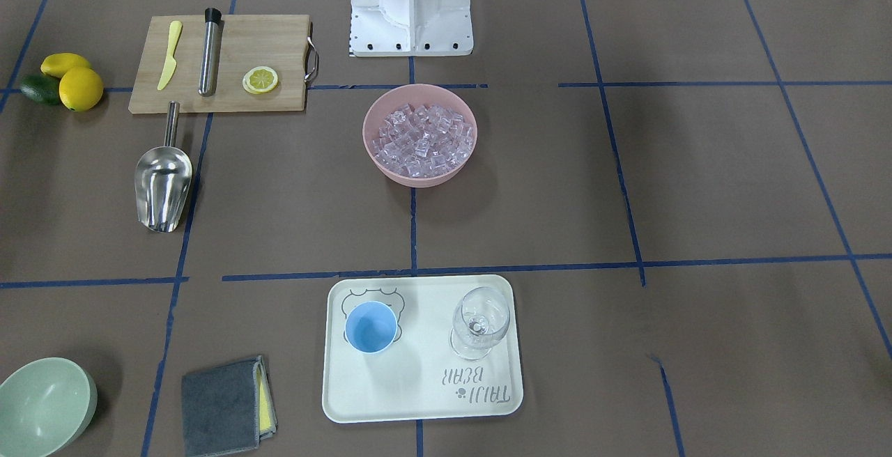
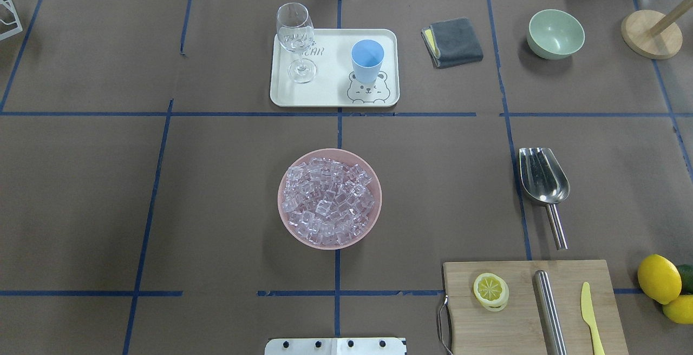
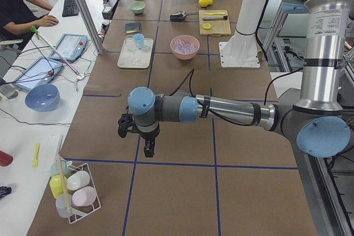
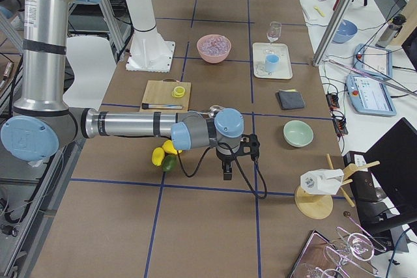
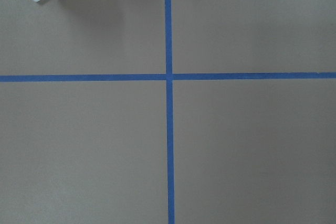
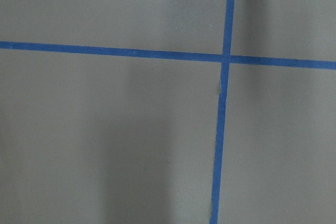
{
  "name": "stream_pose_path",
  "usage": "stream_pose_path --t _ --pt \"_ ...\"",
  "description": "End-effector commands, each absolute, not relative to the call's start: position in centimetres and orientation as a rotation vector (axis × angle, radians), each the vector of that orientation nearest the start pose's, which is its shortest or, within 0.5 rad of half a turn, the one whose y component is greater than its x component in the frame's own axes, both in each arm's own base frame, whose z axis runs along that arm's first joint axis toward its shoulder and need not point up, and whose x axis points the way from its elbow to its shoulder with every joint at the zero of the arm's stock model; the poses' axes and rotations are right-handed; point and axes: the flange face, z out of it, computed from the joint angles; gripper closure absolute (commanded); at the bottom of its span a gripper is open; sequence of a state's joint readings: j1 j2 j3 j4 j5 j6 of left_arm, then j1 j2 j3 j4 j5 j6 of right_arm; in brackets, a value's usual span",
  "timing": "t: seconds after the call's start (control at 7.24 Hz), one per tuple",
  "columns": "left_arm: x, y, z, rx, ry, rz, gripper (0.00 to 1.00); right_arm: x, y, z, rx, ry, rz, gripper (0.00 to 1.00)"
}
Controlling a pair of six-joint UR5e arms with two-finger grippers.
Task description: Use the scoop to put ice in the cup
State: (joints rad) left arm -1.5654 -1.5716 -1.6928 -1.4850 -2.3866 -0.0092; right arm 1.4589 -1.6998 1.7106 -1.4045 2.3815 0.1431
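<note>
Scoop (image 2: 543,181): flat on the counter (image 2: 216,182), in my right half, just beyond the board (image 2: 520,322); nothing grips it
Axis: handle toward the robot; trough away
Nearer arm: right; right fingers (image 4: 227,172) hang outboard of it; left fingers (image 3: 149,148) well apart
Finger state: open for either pair
Ice (image 2: 329,198): heaped in the bowl (image 2: 281,206); cup (image 2: 367,60) on the tray (image 2: 330,84) beyond

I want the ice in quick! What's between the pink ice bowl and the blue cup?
Only bare tabletop, a blue tape line, and the rim of the tray the cup stands on, seen from overhead.
</note>
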Motion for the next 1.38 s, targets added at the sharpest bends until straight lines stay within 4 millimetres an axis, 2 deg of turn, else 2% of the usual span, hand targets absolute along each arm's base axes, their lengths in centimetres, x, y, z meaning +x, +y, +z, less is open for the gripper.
stream_pose_path --t 0.0,0.28,0.55,0.69,0.83,0.97,1.1,1.24 --pt "-5.7 -49.5 59.3 0.081 0.827 0.036 0.0 1.0 -45.3 62.9 0.067 -0.826 -0.046 0.0" --pt "-5.6 -49.4 58.6 0.093 0.827 0.04 0.0 0.2 -45.4 62.5 0.063 -0.833 -0.061 0.0" --pt "-4.2 -50.1 57.4 0.167 0.83 0.102 0.0 -2.1 -45.0 62.3 0.117 -0.854 -0.142 0.0" --pt "-1.7 -50.4 56.8 0.196 0.837 0.169 0.0 -3.2 -45.0 62.0 0.12 -0.858 -0.17 0.0" --pt "3.0 -50.7 55.9 0.224 0.849 0.281 0.0 -3.6 -45.0 61.8 0.118 -0.861 -0.176 0.0" --pt "8.7 -50.4 54.2 0.32 0.877 0.441 0.0 -4.4 -45.2 61.4 0.119 -0.863 -0.191 0.0" --pt "11.7 -49.9 52.5 0.421 0.905 0.547 0.0 -5.5 -45.3 61.1 0.114 -0.866 -0.214 0.0" --pt "13.7 -49.4 51.0 0.497 0.936 0.593 0.0 -6.4 -45.4 60.9 0.11 -0.869 -0.235 0.0"
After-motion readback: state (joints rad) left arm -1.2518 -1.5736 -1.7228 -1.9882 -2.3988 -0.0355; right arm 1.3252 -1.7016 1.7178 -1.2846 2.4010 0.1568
